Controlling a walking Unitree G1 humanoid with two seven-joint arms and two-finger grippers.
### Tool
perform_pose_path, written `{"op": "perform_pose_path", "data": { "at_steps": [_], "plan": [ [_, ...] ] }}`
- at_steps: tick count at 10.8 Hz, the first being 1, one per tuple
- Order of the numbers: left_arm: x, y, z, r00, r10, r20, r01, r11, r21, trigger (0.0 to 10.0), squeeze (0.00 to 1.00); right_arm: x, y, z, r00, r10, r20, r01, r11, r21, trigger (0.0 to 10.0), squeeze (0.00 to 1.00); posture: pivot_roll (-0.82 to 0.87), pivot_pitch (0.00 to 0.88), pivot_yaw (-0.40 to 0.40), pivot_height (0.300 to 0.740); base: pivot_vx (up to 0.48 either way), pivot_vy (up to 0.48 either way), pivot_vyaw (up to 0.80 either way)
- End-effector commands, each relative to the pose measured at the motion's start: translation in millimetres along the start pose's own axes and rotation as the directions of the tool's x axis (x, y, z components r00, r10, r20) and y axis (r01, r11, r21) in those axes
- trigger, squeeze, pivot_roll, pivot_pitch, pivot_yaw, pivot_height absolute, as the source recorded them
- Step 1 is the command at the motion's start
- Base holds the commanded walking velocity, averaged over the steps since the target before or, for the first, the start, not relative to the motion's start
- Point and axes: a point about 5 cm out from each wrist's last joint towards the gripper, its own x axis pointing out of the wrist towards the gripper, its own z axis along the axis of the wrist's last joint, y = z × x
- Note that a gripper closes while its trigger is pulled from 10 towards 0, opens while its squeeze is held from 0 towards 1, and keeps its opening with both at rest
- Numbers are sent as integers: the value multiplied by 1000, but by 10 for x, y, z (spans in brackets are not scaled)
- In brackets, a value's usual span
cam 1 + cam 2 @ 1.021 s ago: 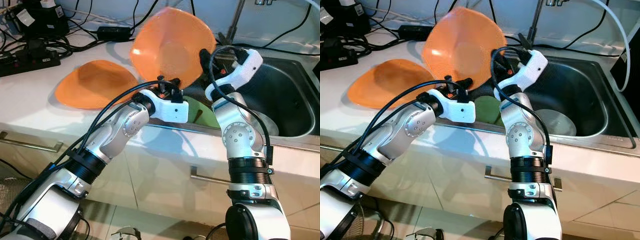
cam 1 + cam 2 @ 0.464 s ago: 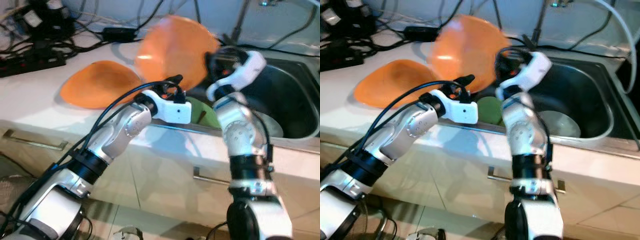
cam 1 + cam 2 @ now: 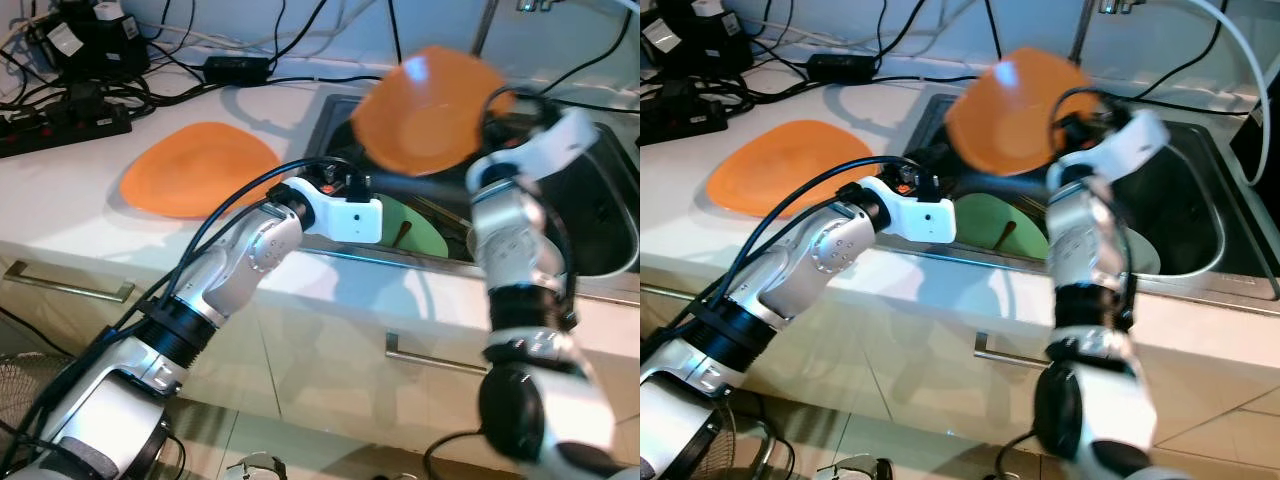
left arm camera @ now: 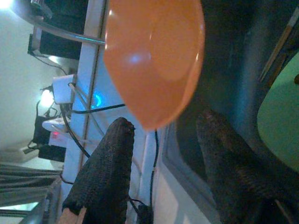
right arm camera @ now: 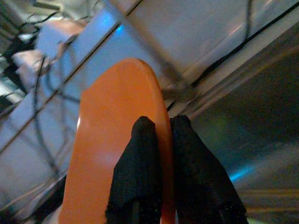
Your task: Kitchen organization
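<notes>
Now right gripper [image 5: 156, 140] pinches orange bowl [image 3: 425, 110] rim, bowl tilted above sink [image 3: 600, 215]. Left gripper [image 4: 163, 154] spread wide, empty, near sink's left edge. Orange plate [image 3: 200, 182] on counter [image 3: 60, 215], far left.

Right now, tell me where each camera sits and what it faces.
Left eye, head: down at counter and sink; both arms show.
Right eye: same scene, shifted.
Left wrist: along the open left claw at the orange bowl.
Right wrist: along the right claw, shut on the bowl's rim.
Shared: all see the bowl; both eyes see the orange plate and green plate.
</notes>
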Motion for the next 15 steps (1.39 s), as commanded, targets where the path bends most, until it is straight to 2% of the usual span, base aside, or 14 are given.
{"op": "perform_pose_path", "data": {
  "at_steps": [1, 2, 3, 4, 5, 6, 7, 9, 10, 11, 15],
  "plan": [
    [-21, 7, -26, 1000, 11, -17, -12, 998, -58, 10000, 0, 48, 12, 117, 998, -15, 61, 16, 1000, -16, 0, 0, 84, 15, 13, 740, 0, 0, 0],
    [-36, 0, -103, 994, 57, -89, -84, 941, -329, 10000, 0, 81, -78, 134, 997, -43, 66, 50, 994, -100, 10000, 0, 82, 14, 11, 740, 0, 0, 0],
    [-53, -42, -165, 988, 65, -141, -125, 872, -474, 10000, 0, 101, -131, 118, 997, -51, 66, 63, 980, -191, 10000, 0, 82, 16, 10, 740, 0, 0, 0],
    [-70, -91, -190, 984, 59, -165, -148, 786, -600, 10000, 0, 115, -148, 80, 997, -46, 54, 60, 952, -301, 10000, 0, 79, 18, 11, 740, 0, 0, 0],
    [-83, -115, -200, 982, 54, -183, -167, 705, -689, 10000, 0, 127, -155, 44, 998, -36, 42, 50, 921, -387, 10000, 0, 81, 23, 10, 740, 0, 0, 0],
    [-108, -174, -217, 980, 10, -198, -166, 591, -789, 10000, 0, 144, -169, -25, 999, -32, 6, 31, 882, -470, 10000, 0, 84, 31, 6, 740, 0, 0, 0],
    [-128, -225, -199, 981, -33, -190, -145, 527, -838, 10000, 0, 158, -184, -91, 998, -40, -40, 13, 852, -524, 10000, 0, 89, 37, 3, 740, 0, 0, 0],
    [-141, -314, -119, 983, -99, -155, -89, 481, -872, 10000, 0, 150, -182, -258, 990, -43, -137, -45, 812, -581, 10000, 0, 101, 47, -4, 740, 0, 0, 0],
    [-154, -310, -83, 982, -113, -150, -81, 461, -884, 10000, 0, 140, -189, -307, 986, -53, -160, -52, 808, -586, 10000, 0, 103, 50, -6, 740, 0, 0, 0],
    [-167, -327, -50, 980, -139, -140, -68, 426, -902, 10000, 0, 118, -206, -390, 977, -69, -201, -64, 806, -588, 10000, 0, 105, 52, -5, 740, 0, 0, 0],
    [-189, -342, -3, 973, -202, -112, -34, 356, -934, 10000, 0, 58, -246, -564, 949, -96, -299, -106, 799, -593, 10000, 0, 111, 60, -3, 740, 0, 0, 0]
  ]
}}
